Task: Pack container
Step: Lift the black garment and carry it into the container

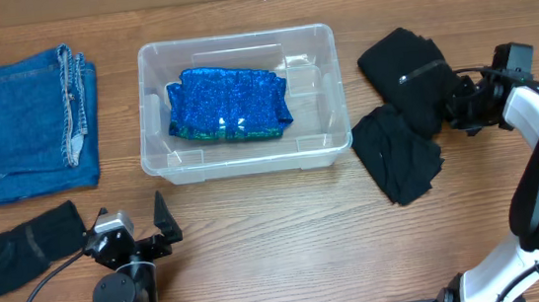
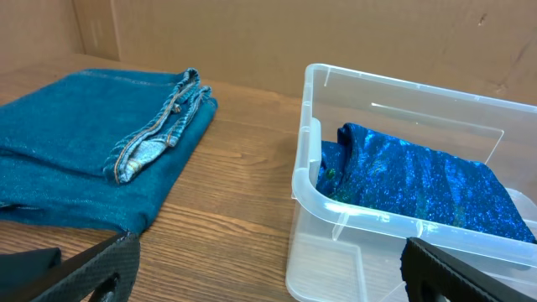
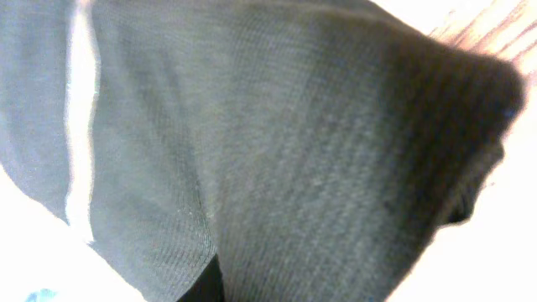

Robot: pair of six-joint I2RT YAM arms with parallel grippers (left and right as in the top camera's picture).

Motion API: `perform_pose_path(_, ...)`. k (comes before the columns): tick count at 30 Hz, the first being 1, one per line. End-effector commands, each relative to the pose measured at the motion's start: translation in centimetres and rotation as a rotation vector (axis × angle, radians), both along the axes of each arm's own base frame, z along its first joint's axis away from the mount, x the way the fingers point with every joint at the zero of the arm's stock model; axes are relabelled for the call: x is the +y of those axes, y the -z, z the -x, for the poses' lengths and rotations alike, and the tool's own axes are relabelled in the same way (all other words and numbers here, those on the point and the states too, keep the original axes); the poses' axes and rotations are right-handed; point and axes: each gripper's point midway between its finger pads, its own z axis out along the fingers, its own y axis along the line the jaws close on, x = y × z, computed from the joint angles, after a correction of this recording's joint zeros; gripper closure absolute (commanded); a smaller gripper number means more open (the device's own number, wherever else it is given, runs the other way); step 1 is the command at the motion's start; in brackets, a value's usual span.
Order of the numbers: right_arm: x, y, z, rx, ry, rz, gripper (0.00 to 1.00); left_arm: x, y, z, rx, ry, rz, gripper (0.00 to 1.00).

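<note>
Container (image 1: 251, 163): sitting at centre of table (image 1: 288, 238), long axis running left-right, lying left of the right jaws.
Right jaws: sitting against black cloth (image 1: 402, 64); their opening is hiding from view, cannot tell.
Left jaws: gaping wide, holding nothing.

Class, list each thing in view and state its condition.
container, lidless, holding one cloth
sparkly blue cloth, folded, inside the container
jeans, folded
left black cloth, folded flat
upper right black garment, rumpled
lower right black garment, crumpled
left gripper, open, empty
right gripper, against black fabric; jaws hidden
</note>
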Motion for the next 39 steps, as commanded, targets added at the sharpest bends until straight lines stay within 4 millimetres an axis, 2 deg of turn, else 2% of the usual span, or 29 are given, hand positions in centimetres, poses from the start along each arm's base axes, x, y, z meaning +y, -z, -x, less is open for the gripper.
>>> perform_pose_path(1,0.5,-7.9,-2.2,-0.172,-0.119,0.05,0.96,0.5,-0.2,0.1,-0.007,-0.02,-0.02,0.0)
perform_pose_path(5,1.1,-13.2,-2.6,-0.24,-0.185,0.061,0.96,0.5,-0.2,0.1,-0.007,-0.02,-0.02,0.0)
perform_pose_path(9,1.9,-17.4,-2.7,-0.301,-0.235,0.049,0.96,0.5,-0.2,0.1,-0.007,-0.02,-0.02,0.0)
perform_pose_path(10,2.5,-19.3,-2.6,-0.331,-0.27,0.044,0.96,0.5,-0.2,0.1,-0.007,-0.02,-0.02,0.0)
perform_pose_path(12,3.3,-21.0,-2.4,-0.36,-0.31,0.042,0.96,0.5,-0.2,0.1,-0.007,-0.02,-0.02,0.0)
perform_pose_path(19,8.9,-29.9,-0.9,-0.542,-0.525,0.049,0.96,0.5,-0.2,0.1,-0.007,-0.02,-0.02,0.0)
perform_pose_path(22,11.5,-33.5,0.6,-0.604,-0.616,0.078,0.96,0.5,-0.2,0.1,-0.007,-0.02,-0.02,0.0)
perform_pose_path(26,14.9,-36.9,3.0,-0.66,-0.721,0.076,0.96,0.5,-0.2,0.1,-0.007,-0.02,-0.02,0.0)
perform_pose_path(29,17.5,-37.1,4.4,-0.656,-0.786,0.046,0.96,0.5,-0.2,0.1,-0.007,-0.02,-0.02,0.0)
perform_pose_path(34,23.2,-36.2,7.1,-0.614,-0.938,-0.026,0.96,0.5,-0.2,0.1,-0.007,-0.02,-0.02,0.0)
perform_pose_path(39,27.2,-35.7,9.3,-0.58,-1.03,-0.062,0.96,0.5,-0.2,0.1,-0.007,-0.02,-0.02,0.0)
